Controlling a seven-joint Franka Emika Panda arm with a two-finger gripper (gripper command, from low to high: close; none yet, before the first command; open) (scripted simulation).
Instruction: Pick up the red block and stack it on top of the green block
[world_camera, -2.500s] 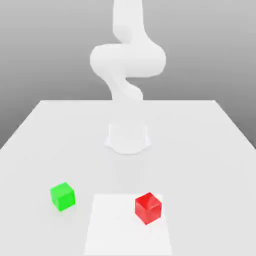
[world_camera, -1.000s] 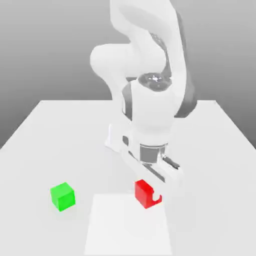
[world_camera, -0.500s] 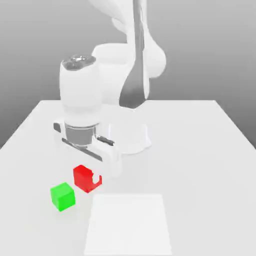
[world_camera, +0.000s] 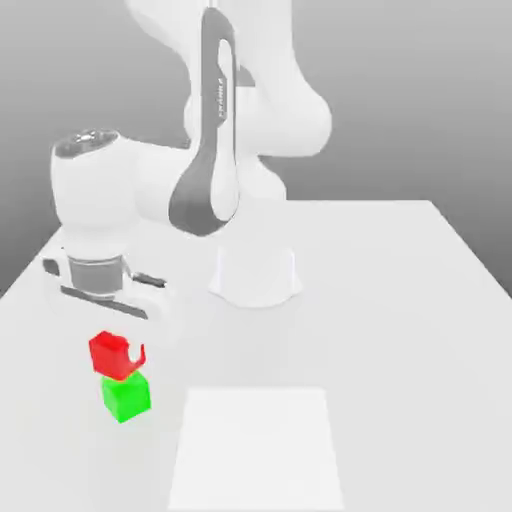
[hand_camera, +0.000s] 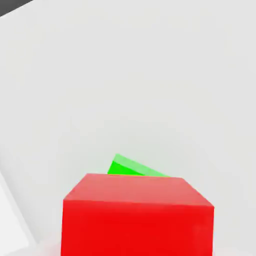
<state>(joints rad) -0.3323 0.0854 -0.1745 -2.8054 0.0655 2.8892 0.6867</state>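
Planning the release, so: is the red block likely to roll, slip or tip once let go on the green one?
The red block is a flat-faced cube, so rolling seems unlikely. Its faces look matte, so it seems unlikely to slide much on the green block. It sits slightly off-centre over the green block, so it might tip if released askew.

A pale grey table (world_camera: 400, 300) spreads below the fingers. A brighter white square patch (world_camera: 256, 448) lies on it, off to the exterior view's right of them.

In the hand view the red block (hand_camera: 137, 215) hides most of the green block (hand_camera: 131, 167) and runs off the picture's edge. In the exterior view, the arm's upper part is cut off by the edge.
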